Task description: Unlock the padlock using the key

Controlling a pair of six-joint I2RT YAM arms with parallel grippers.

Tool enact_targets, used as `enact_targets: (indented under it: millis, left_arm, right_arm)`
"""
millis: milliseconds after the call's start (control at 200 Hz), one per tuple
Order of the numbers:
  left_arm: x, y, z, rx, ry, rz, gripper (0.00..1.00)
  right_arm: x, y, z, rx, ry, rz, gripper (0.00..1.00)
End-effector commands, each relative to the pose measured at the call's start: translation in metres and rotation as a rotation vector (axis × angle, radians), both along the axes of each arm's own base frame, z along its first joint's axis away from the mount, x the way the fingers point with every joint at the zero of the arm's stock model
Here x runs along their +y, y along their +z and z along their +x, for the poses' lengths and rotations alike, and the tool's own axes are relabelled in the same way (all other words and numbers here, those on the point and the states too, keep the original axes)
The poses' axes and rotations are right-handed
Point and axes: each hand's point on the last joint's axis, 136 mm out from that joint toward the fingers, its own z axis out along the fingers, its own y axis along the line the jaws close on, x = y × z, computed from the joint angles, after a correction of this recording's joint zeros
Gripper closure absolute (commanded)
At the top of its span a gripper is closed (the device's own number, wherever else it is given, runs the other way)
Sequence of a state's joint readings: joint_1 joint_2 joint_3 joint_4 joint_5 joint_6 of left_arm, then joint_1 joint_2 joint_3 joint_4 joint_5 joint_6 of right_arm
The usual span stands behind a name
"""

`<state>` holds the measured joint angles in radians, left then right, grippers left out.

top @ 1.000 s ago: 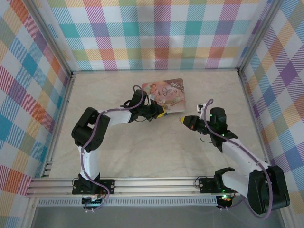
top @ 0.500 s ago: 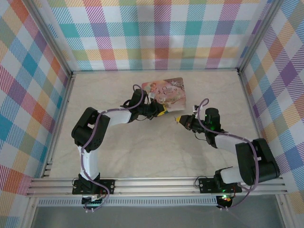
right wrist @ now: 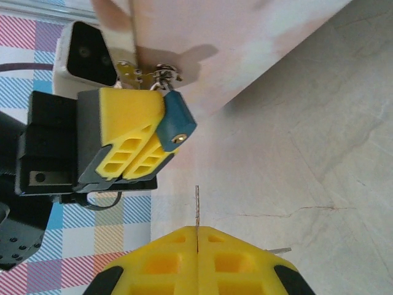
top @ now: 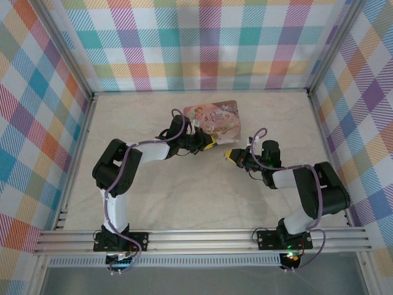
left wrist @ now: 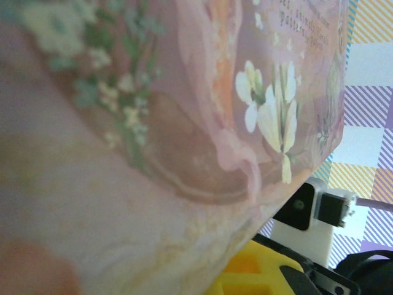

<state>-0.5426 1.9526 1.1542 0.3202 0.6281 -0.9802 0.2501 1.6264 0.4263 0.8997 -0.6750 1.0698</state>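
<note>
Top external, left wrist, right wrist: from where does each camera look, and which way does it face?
Top external: high behind the bases, facing down on the table; both arms, left gripper, right gripper.
Left wrist: very near the pink book; a yellow finger below.
Right wrist: faces the left gripper and padlock; own fingers hold the key.
Shared: the book appears in all three.

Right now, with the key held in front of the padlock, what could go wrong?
The key points just beside the keyhole of the padlock, so it may hit the face and slip in the right gripper. The left gripper seems to pinch only the padlock's edge; a push could twist it.
</note>
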Motion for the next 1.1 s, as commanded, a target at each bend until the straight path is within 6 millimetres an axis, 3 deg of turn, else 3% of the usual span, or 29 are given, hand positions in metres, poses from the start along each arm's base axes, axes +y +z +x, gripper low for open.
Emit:
enact_targets:
  millis: [0, 325, 1095]
  left_arm:
    - [-0.006, 0.033, -0.01, -0.025, -0.041, -0.069, 0.95]
    - [-0.009, 0.05, -0.012, -0.043, -0.063, -0.017, 0.95]
    - [-0.013, 0.049, -0.012, -0.049, -0.056, -0.044, 0.95]
  right_arm:
    - [0.009, 0.02, 0.009, -0.068, 0.02, 0.063, 1.0]
    - [0.021, 0.02, 0.011, -0.06, 0.026, 0.129, 1.0]
    - [0.023, 0.017, 0.012, -0.04, -0.022, 0.204, 1.0]
